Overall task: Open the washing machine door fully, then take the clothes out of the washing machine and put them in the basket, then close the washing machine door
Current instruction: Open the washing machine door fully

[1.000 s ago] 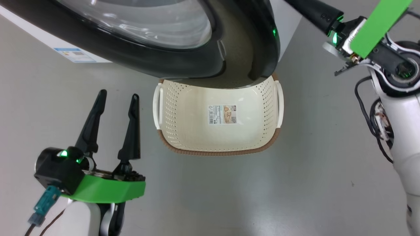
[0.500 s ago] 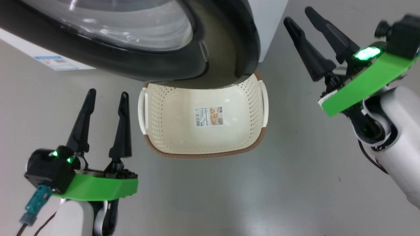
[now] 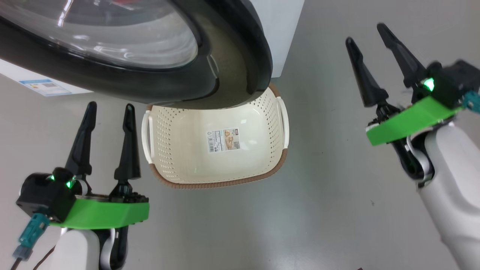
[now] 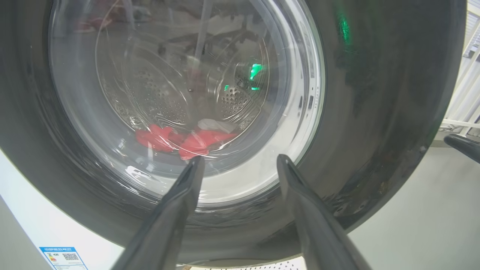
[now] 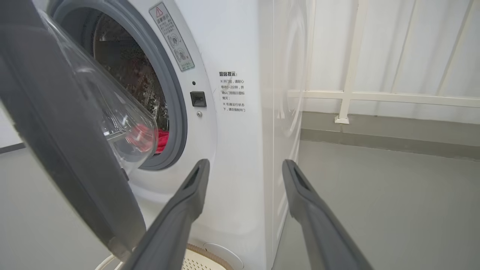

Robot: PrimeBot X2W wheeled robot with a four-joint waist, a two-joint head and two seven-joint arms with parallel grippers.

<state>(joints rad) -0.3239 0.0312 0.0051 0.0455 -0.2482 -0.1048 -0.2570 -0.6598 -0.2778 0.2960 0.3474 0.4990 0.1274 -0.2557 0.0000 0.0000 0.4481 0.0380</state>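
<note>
The washing machine (image 5: 240, 150) stands white and tall before me on the grey floor (image 3: 337, 206), its grey gasket and steel drum visible from my right wrist. Its washing machine door (image 3: 225, 75) hangs partly open, swung out from the front at an angle, the glossy black rim and bulging glass reaching over the far edge of the basket (image 3: 275, 123). The basket sits on the floor just in front of the machine, between my two arms, with nothing in it apart from the paper label (image 3: 224, 140) stuck to its bottom. The clothes (image 4: 180, 140) lie low in the drum, red with a bit of white, seen through the glass from my left wrist and past the door's edge from my right. My left gripper (image 3: 110, 107) hovers just left of the basket, facing the outside of the door, fingers spread apart and holding nothing. My right gripper (image 3: 366, 33) hangs well to the right of the basket, fingers also wide apart and empty, pointing at the machine's right front corner. A small blue label (image 3: 45, 87) shows on the machine's front below the door
</note>
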